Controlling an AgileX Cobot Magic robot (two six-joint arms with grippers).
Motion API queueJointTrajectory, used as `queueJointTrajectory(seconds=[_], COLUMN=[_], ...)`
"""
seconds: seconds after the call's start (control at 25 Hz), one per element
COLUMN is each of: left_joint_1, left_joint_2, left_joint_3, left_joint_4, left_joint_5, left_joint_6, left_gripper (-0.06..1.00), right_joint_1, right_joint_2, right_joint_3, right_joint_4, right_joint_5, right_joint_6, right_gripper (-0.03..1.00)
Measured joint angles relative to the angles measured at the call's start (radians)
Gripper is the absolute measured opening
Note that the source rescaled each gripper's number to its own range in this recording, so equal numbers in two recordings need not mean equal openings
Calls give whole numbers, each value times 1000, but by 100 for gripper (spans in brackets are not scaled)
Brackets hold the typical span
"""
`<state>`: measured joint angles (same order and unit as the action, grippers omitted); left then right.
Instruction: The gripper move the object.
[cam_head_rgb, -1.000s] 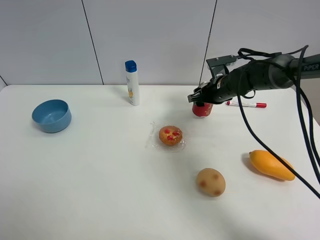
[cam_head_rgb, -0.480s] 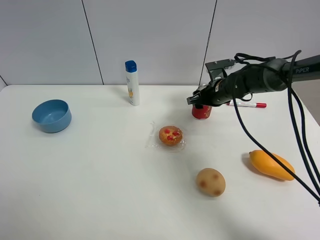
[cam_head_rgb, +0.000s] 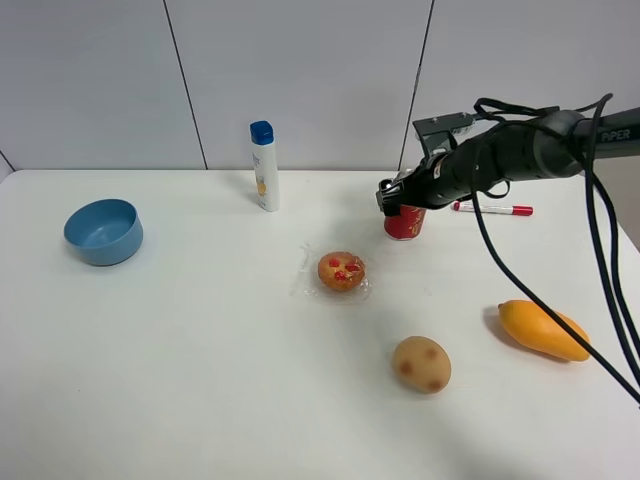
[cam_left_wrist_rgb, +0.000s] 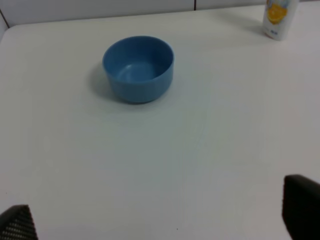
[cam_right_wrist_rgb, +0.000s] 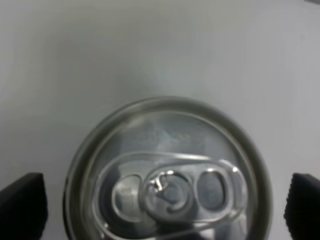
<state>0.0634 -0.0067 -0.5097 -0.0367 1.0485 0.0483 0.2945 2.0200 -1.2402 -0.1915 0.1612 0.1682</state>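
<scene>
The right gripper (cam_head_rgb: 400, 194) hangs just over the can (cam_head_rgb: 404, 224). Its jaws are spread wide, fingertips (cam_right_wrist_rgb: 22, 202) clear of the rim on either side, gripping nothing. The can stands upright on the table (cam_head_rgb: 200, 350), with a pen (cam_head_rgb: 492, 209) just beside it and a bun (cam_head_rgb: 342, 271) near. The left gripper (cam_left_wrist_rgb: 160, 215), also wide and empty, faces the bowl (cam_left_wrist_rgb: 138, 68), well apart from the can.

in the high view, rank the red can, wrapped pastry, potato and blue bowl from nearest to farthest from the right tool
From the right tool, nearest first:
1. red can, directly under it, between its open jaws.
2. wrapped pastry, toward the middle, left of the can.
3. potato, toward the front.
4. blue bowl, far left.
</scene>
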Motion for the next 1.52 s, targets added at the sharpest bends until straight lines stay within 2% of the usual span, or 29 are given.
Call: queueJointTrajectory(seconds=[0.12,0.28,0.52,0.76,1.04,1.28,1.4,1.52], left_joint_1=[0,0,0,0,0,0,0,0], left_joint_2=[0,0,0,0,0,0,0,0], left_joint_3=[0,0,0,0,0,0,0,0], left_joint_4=[0,0,0,0,0,0,0,0], left_joint_5=[0,0,0,0,0,0,0,0], left_joint_6=[0,0,0,0,1,1,0,0], left_gripper=[100,100,100,100,100,100,100,100], right_joint_1=[0,0,0,0,0,0,-10,-85], right_joint_2=[-3,-33,-206,-421,-591,-681,-727,-776], right_joint_3=[0,0,0,0,0,0,0,0], right_joint_4=[0,-2,4,77,137,146,147,155], right_joint_5=[1,68,294,497,734,955,988,989], right_joint_6=[-5,-58,-131,-209,-219,-233,-259,-292], right_gripper=[97,99,99,100,100,100,100,100])
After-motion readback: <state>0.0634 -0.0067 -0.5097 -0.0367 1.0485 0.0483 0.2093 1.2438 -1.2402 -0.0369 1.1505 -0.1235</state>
